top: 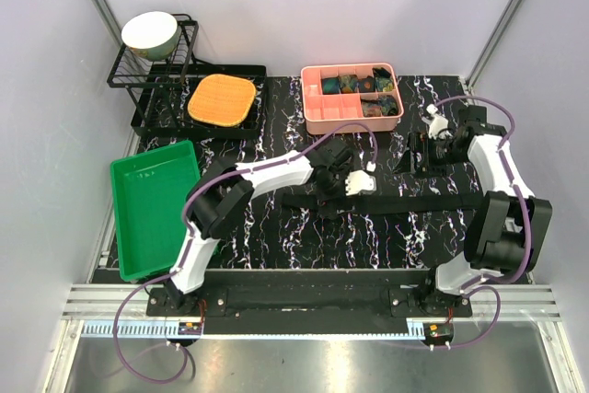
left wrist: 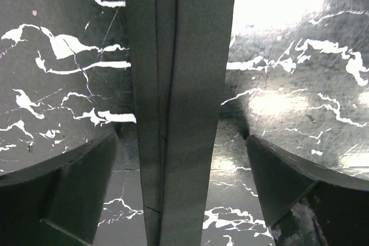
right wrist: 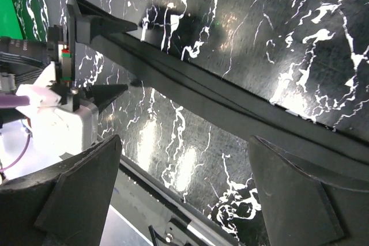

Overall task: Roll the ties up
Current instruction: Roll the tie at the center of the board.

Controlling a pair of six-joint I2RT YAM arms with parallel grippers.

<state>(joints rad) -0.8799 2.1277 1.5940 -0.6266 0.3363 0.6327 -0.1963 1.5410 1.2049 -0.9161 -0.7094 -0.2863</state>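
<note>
One black tie (top: 414, 202) lies flat and unrolled across the middle of the counter (top: 276, 236), so rolling it is all still to do. The left hand (left wrist: 179, 185) straddles the tie's left end, wide open and empty. The right hand (right wrist: 187, 194) is also open and empty. The far pink box (top: 317, 108) holds patterned bundles (top: 354, 85) (probably ties already rolled)

Tie (top: 433, 200) lies flat across mid-tabletop (top: 368, 236), with bare surface along its near side. Left end effector (left wrist: 180, 142) straddles it, jaws wide, with a gap on each side. Right end effector (right wrist: 184, 139) stands over the tie's right stretch, jaws wide. Pink box (top: 350, 124) bounds the rear, green tray (top: 156, 149) the left, and rack (top: 124, 66) the back-left corner.
</note>
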